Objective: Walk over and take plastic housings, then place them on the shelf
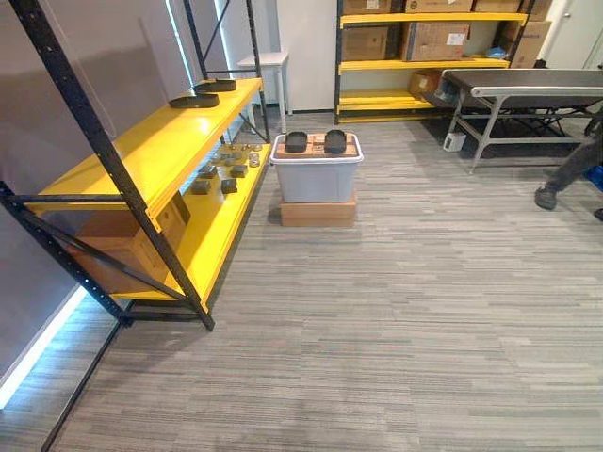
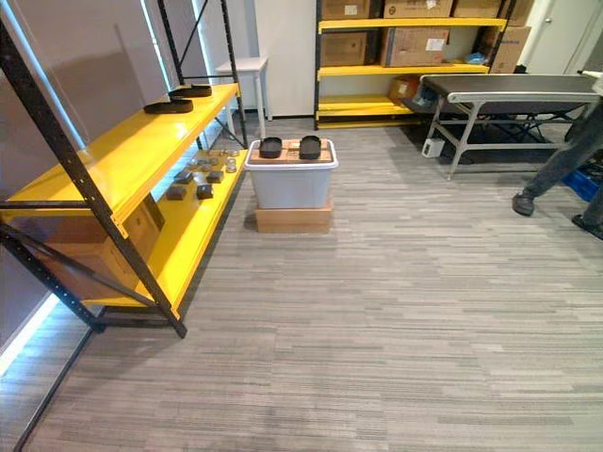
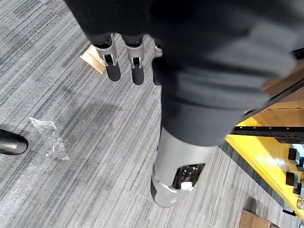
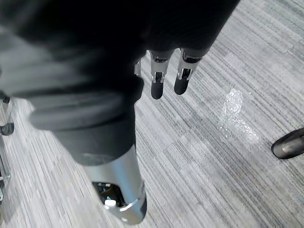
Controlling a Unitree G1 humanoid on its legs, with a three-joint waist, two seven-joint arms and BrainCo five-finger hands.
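Note:
Two black plastic housings (image 1: 296, 141) (image 1: 335, 141) lie side by side on the lid of a grey bin (image 1: 316, 179), which stands on a flat cardboard box some way ahead on the carpet. Left of the bin runs a yellow shelf (image 1: 160, 141) in a black frame. Two more dark housings (image 1: 194, 101) (image 1: 217, 86) rest at the far end of its top board. My left hand (image 3: 113, 66) hangs over the carpet with straight fingers and holds nothing. My right hand (image 4: 156, 83) hangs the same way, open, with nothing in it.
Several small dark parts (image 1: 226, 169) lie on the shelf's lower board, with a cardboard box (image 1: 127, 240) nearer me. At the back stand a rack of cartons (image 1: 429, 42) and a white stool (image 1: 264, 61). A metal table (image 1: 528, 89) and a person's legs (image 1: 570, 169) are at the right.

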